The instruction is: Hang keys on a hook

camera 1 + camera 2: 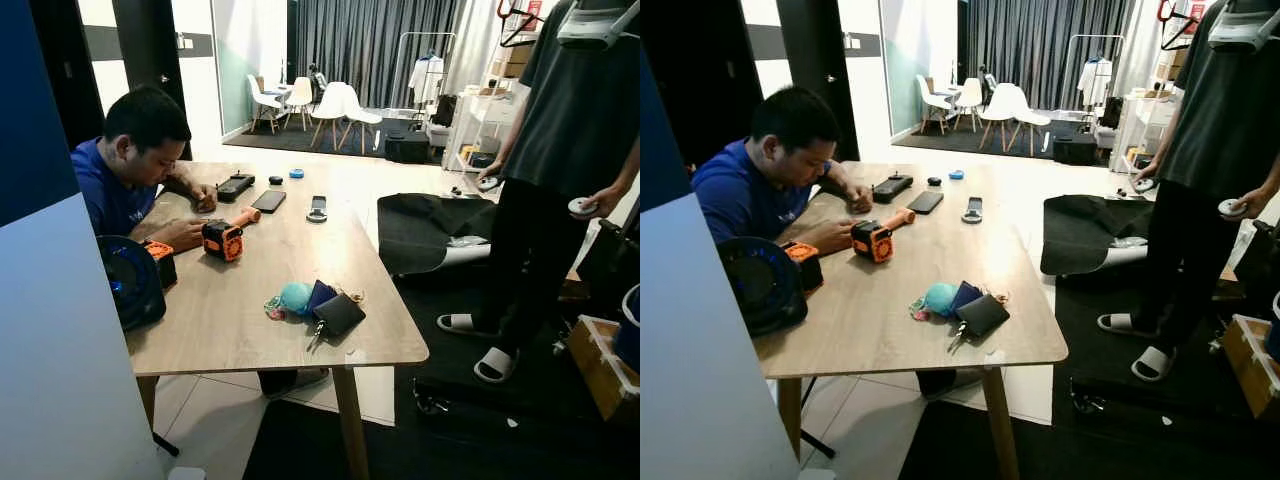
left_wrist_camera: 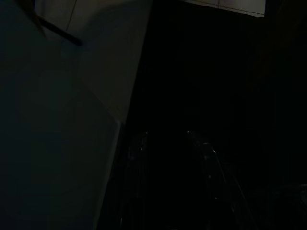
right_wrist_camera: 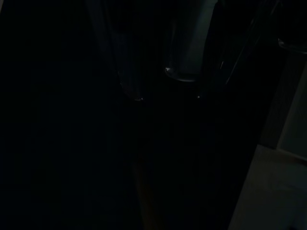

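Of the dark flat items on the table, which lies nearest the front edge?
The black key pouch, beside the teal ball; the phone lies far back.

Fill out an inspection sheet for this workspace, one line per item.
Surface: wooden table, light top, near corner bare.
Job's things: bunch of keys lying near the table's near edge, with a dark key pouch and a teal fob. Hook: nothing seen.
Clutter: orange and black device, phone, remote, black round speaker.
Grippers: left and right wrist views very dark; finger state cannot be told.
Cables: nothing seen.
Surroundings: seated person working at the table's far left; standing person on the right holding round controllers; white chairs and grey curtains behind; wooden crate on the floor.
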